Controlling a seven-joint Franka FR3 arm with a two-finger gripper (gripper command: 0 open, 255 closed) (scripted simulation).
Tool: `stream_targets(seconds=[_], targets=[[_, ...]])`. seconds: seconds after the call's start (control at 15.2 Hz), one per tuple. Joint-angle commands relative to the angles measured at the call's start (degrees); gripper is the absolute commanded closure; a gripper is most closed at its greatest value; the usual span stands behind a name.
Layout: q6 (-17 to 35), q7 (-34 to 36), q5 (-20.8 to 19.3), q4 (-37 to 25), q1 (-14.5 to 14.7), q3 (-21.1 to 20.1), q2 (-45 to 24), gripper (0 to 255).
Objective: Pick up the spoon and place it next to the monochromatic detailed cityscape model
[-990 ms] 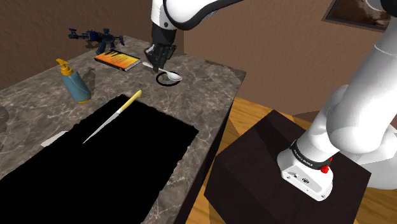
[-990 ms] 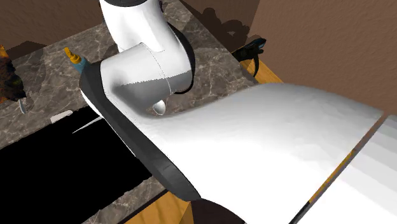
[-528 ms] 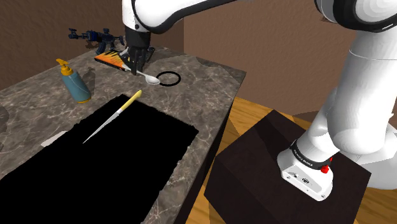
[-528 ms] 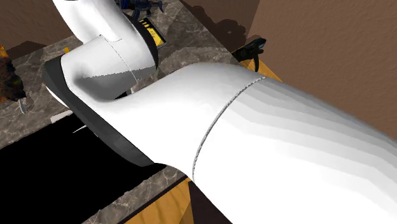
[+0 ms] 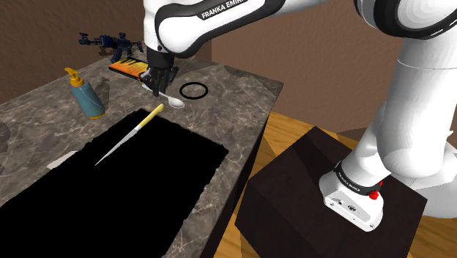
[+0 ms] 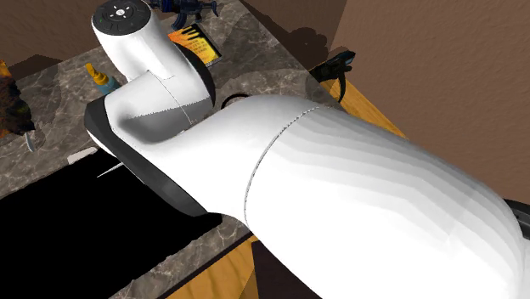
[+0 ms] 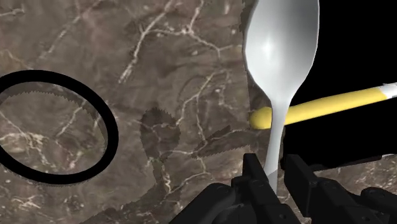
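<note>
Shoulder view had the gripper point(image 5: 156, 89) clamped on the handle of the pale spoon point(image 5: 173, 100), its bowl hanging just above the marble counter point(image 5: 242, 91) at upper centre, a little left of the black ring point(image 5: 193, 90). A second before, the spoon hung over that ring; since then the arm point(image 5: 220, 18) had carried it leftward in the frame and lower, toward the orange book point(image 5: 134, 69) and the yellow-handled tool point(image 5: 146, 119). So the pick-up looked done and the carry under way (the cityscape model I could not pick out with certainty; a dark object point(image 6: 10, 106) at the second exterior view's left edge may be it). Lettering on the arm began "FRANKA EMI", the rest running off the top edge.
</note>
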State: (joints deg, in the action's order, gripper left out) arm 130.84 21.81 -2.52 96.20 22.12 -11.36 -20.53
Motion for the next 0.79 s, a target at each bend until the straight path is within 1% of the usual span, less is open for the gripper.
stream_targets(seconds=[0.0, 0.73], targets=[[1.33, 0.01, -0.14, 0.63, 0.01, 0.08, -0.68, 255], [8.4, 0.4, -1.0, 4.21, 0.32, 0.56, -4.22, 255]])
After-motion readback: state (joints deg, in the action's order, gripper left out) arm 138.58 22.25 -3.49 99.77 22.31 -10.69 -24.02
